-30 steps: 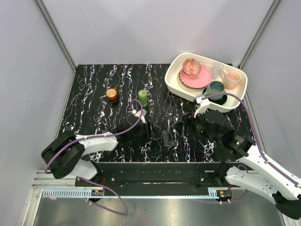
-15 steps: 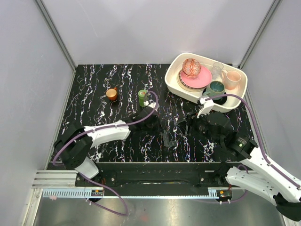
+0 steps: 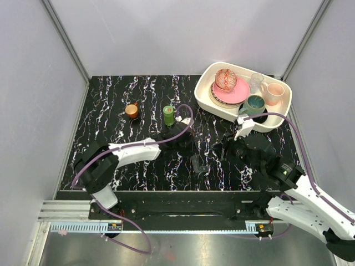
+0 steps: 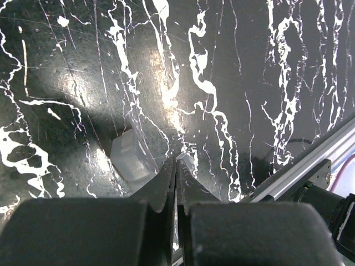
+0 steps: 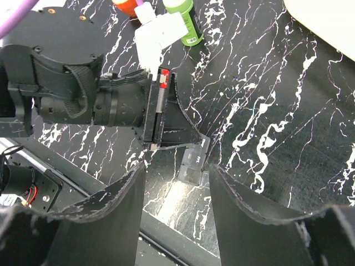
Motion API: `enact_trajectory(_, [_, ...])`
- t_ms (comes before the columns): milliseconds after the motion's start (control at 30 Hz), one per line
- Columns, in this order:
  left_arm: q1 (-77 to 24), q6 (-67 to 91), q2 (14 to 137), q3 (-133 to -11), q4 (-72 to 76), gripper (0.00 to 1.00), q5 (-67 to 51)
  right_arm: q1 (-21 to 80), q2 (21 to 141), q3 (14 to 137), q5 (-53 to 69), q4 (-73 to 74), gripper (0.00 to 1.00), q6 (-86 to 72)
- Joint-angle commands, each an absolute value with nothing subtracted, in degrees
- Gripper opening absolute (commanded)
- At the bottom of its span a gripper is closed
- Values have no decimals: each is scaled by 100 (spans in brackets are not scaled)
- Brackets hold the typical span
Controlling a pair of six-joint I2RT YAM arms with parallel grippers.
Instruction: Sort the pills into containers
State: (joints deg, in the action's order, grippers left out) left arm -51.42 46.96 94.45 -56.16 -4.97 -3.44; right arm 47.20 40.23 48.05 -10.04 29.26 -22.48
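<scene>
The containers are a small dark translucent pill box [image 3: 198,163] lying on the black marbled table, also seen from the right wrist [image 5: 192,162] and the left wrist [image 4: 133,158]. My left gripper [image 3: 189,149] is shut, and its fingertips [image 4: 176,162] touch the box's far end. I cannot tell whether a thin lid edge is pinched between them. My right gripper [image 5: 176,172] stands open well above and to the right of the box, with nothing between its fingers. No pills show in any view.
A green bottle [image 3: 168,115] and a small orange cup [image 3: 132,110] stand behind the left arm. A white tray [image 3: 201,94] with plates, bowls and cups sits at the back right. The table's metal front rail [image 4: 310,166] runs close to the box.
The left arm has swung right and forward to the pill box, and its jaws have gone from open to shut. The right gripper has narrowed a little.
</scene>
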Motion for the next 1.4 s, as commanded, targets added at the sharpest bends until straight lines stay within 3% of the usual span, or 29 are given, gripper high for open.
enact_trajectory(0, [-5168, 4641, 9755, -5958, -378, 0, -475, 4693, 3920, 4764, -1186, 2891, 54, -2180])
enact_trajectory(367, [-5168, 4649, 9774, -5731, -387, 0, -431, 4693, 3981, 4746, -1230, 2874, 51, -2162])
enact_trajectory(867, [-5177, 5080, 8851, -3965, 1028, 0, -457, 4685, 4078, 4729, -1204, 2839, 51, -2180])
enact_trajectory(1133, [-5177, 4852, 8175, -4174, 274, 0, -44, 4693, 4122, 4737, -1046, 2804, 51, -2083])
enact_trajectory(1200, [-5168, 4790, 7956, -4297, 54, 0, 192, 4693, 4218, 4702, -748, 2812, 47, -2022])
enact_trajectory(1333, [-5177, 4816, 7446, -4263, -552, 0, 597, 4693, 4745, 4606, 121, 2839, 18, -2047])
enact_trajectory(1367, [-5168, 4825, 7331, -4219, -649, 0, 702, 4693, 4920, 4571, 419, 2830, 2, -2135])
